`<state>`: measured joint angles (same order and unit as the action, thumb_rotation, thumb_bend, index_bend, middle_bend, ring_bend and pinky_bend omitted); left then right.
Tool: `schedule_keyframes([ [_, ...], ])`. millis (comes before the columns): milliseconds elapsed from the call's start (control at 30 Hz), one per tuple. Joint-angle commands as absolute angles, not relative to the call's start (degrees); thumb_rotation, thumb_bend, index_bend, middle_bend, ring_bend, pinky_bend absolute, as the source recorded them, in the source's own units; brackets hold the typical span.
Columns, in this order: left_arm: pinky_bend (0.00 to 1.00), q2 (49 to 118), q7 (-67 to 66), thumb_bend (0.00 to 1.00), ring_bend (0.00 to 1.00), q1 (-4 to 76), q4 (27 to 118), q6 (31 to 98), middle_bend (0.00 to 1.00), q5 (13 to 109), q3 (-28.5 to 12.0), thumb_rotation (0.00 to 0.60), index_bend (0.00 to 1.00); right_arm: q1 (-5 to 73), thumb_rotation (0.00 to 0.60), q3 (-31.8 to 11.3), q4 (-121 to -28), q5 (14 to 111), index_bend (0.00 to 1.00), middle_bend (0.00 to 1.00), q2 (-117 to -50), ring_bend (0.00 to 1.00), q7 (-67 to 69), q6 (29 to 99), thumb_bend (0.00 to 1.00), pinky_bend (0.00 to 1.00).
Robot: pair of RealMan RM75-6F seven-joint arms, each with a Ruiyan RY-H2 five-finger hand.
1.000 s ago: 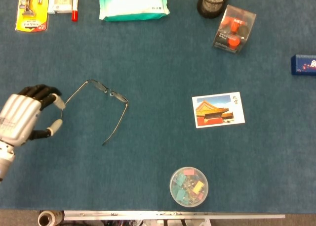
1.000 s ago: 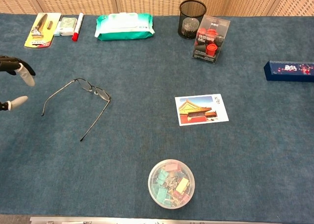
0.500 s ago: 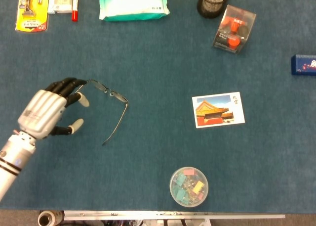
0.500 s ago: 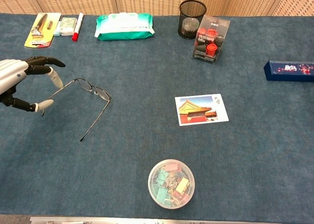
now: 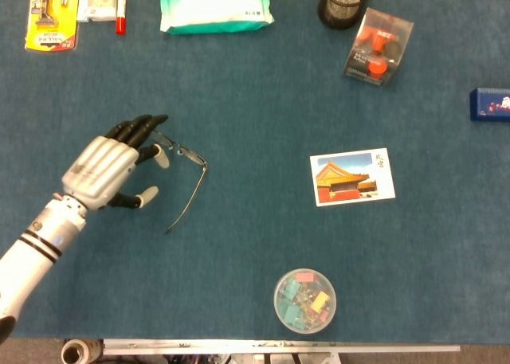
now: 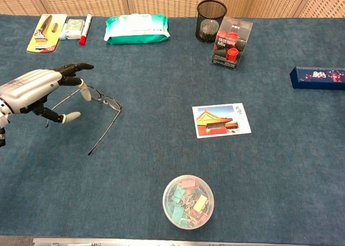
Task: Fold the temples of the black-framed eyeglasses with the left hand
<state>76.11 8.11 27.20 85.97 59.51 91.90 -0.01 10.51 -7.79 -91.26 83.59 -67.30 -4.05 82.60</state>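
Blue felt table; left hand over eyeglasses, fingers spread, not yet grasping.

A dark blue felt-like cloth covers the table from edge to edge. Behind its far edge stand beige perforated wall panels divided by vertical seams. A metal rail runs along the near edge. Lighting is even.

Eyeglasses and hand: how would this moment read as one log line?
left hand: open, over left temple | black-framed eyeglasses: on table, temples unfolded | right hand: not in view
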Motion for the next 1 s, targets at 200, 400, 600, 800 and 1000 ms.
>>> schedule_keyframes([
  [200,0.11,77.7,8.0,0.29,0.01,29.2,83.8,57.1,0.04,91.0,0.4,0.600,0.38,10.4,0.600,-7.6,-90.7,83.5,0.58,0.52,-67.6,0.42,-3.4,82.7,0.60,0.66],
  [400,0.11,79.0,7.6,0.31,0.01,30.4,82.1,55.8,0.03,90.2,0.5,0.600,0.38,10.1,0.600,-7.6,-90.5,83.6,0.58,0.52,-67.5,0.42,-2.9,83.1,0.60,0.66],
  [600,0.11,80.0,7.2,0.32,0.01,31.7,80.9,54.3,0.03,89.5,0.7,0.600,0.38,10.0,0.600,-7.7,-90.5,83.6,0.58,0.52,-67.5,0.42,-2.3,83.6,0.60,0.66],
  [800,0.10,80.8,6.2,0.32,0.01,32.8,79.8,53.0,0.03,88.9,0.9,0.600,0.39,9.8,0.600,-7.7,-90.4,83.6,0.58,0.52,-67.3,0.42,-2.0,83.8,0.60,0.66],
  [1000,0.10,81.5,4.5,0.32,0.01,33.6,79.2,53.3,0.03,88.9,0.7,0.600,0.38,9.6,0.600,-7.8,-90.3,83.5,0.58,0.52,-67.3,0.42,-1.4,84.2,0.60,0.66],
])
